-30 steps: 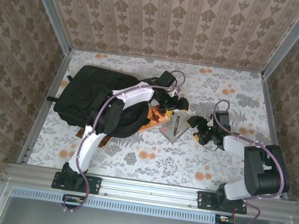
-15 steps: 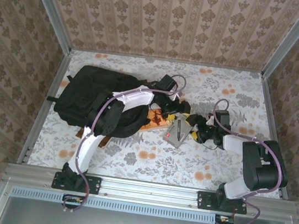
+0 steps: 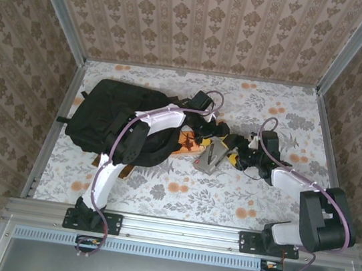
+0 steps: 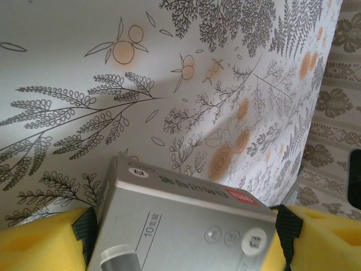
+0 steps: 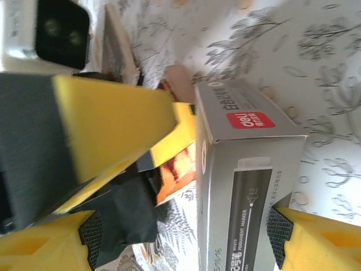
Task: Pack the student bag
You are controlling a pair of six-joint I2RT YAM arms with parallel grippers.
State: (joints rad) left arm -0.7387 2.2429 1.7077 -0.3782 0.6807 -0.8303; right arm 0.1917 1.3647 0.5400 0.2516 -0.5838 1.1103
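Observation:
The student bag (image 3: 105,119) lies black and slumped at the table's left; its fabric (image 5: 127,217) also shows in the right wrist view. A grey marker box (image 3: 210,154) stands tilted at the centre. My left gripper (image 3: 209,135) is open and straddles its far end. In the left wrist view, the box (image 4: 186,217) spans the gap, both yellow fingers (image 4: 39,240) close beside it. My right gripper (image 3: 235,151) is open at the box's right side. In the right wrist view, one pad (image 5: 279,234) is against the box (image 5: 242,186); the other stands well away.
An orange book (image 3: 185,143) lies between the bag and the box, its corner (image 5: 177,169) close to the left arm's yellow finger (image 5: 113,118). Metal rails and patterned walls bound the floral table (image 3: 225,202).
My right gripper has risen beside the marker box, which has tipped up from lying flat. My left gripper has shifted slightly at the box's far end.

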